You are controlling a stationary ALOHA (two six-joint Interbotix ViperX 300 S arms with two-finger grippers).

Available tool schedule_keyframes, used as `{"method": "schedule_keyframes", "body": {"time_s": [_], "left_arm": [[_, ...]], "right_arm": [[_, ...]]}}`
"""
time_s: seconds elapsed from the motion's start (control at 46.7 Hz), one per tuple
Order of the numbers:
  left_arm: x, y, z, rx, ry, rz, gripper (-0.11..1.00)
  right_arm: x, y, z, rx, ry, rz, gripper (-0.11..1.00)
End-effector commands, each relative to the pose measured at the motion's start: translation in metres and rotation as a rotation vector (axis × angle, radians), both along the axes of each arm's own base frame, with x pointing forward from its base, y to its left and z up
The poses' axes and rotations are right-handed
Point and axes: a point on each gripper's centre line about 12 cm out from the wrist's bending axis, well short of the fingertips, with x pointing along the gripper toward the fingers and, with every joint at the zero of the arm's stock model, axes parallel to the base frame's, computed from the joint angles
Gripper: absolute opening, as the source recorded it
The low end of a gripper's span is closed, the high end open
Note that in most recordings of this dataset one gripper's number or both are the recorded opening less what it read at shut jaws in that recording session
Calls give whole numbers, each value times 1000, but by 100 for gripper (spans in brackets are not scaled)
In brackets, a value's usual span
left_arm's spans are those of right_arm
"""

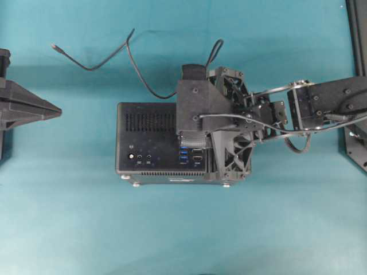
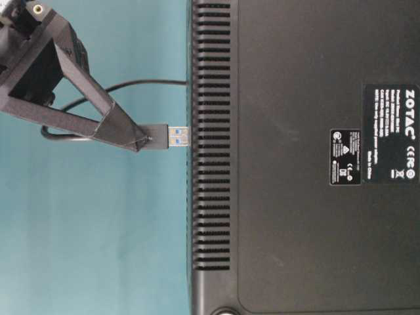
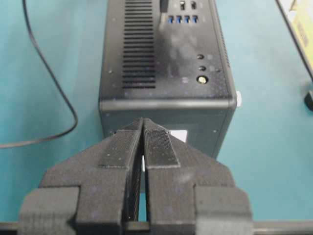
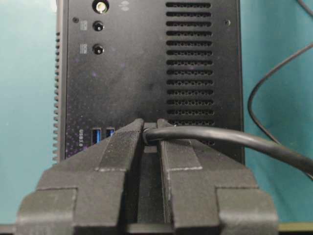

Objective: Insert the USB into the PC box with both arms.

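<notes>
USB tip at PC box, port hidden by right gripper jaws.

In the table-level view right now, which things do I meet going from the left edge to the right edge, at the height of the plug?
The right gripper, fingers closed on the USB → the USB's blue-tongued metal tip → the PC box vent slots → the box's white-print labels.
</notes>
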Motion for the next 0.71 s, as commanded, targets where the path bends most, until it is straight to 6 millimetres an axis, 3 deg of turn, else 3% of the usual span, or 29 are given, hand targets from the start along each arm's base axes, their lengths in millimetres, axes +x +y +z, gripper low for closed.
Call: {"method": "schedule_keyframes", "body": {"time_s": [0.0, 0.686], "left_arm": [[1, 0, 5, 2, -19, -2, 0], [-2, 0, 4, 2, -23, -2, 0]], "right_arm": [[0, 3, 5, 12, -16, 1, 9], [-3, 7, 0, 15, 27, 3, 9]]}}
